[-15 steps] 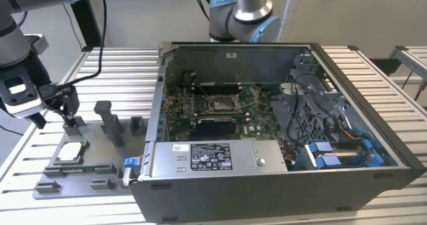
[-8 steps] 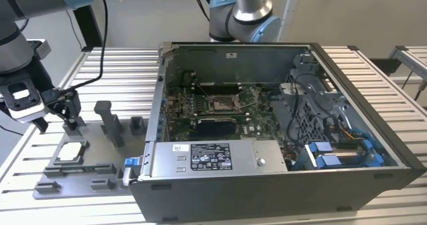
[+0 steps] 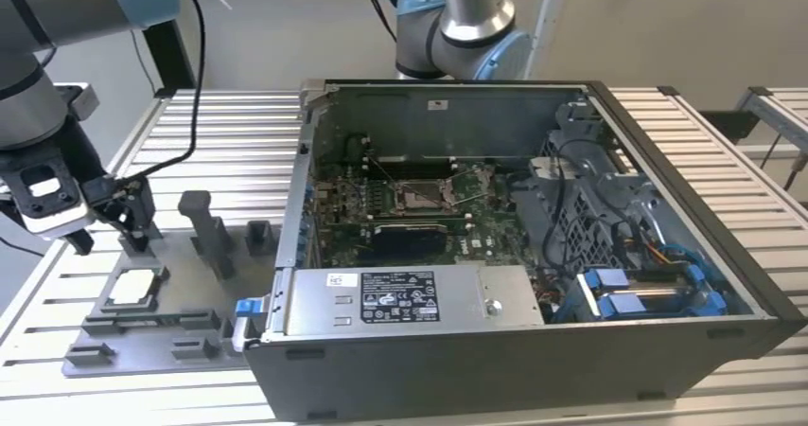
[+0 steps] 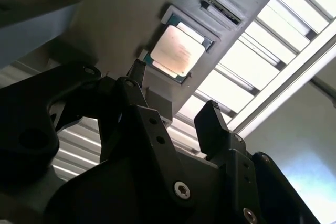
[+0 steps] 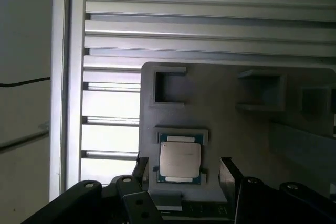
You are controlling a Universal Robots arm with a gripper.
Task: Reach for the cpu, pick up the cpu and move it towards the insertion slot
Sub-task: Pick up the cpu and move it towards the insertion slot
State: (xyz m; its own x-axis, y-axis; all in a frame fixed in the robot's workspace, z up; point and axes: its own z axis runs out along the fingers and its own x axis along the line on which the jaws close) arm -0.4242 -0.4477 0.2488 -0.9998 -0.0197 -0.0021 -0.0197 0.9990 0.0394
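Note:
The cpu (image 3: pixel 132 287) is a small silvery square chip lying flat in a recess of the grey fixture plate (image 3: pixel 151 336), at the exterior view's left. My gripper (image 3: pixel 112 241) hangs just above and behind it, open with nothing between its fingers. In both wrist views the cpu (image 4: pixel 177 51) (image 5: pixel 179 160) lies beyond the two black fingertips, with the gripper (image 4: pixel 173 100) (image 5: pixel 184 174) spread wider than the chip and apart from it. The insertion slot (image 3: pixel 423 194), a shiny metal frame with a wire lever, sits on the motherboard inside the open computer case.
The open grey computer case (image 3: pixel 505 336) takes up the middle and right of the slatted aluminium table (image 3: pixel 221 123). Upright grey blocks (image 3: pixel 202 232) stand on the fixture plate between the cpu and the case. A second robot arm (image 3: pixel 461 28) stands behind the case.

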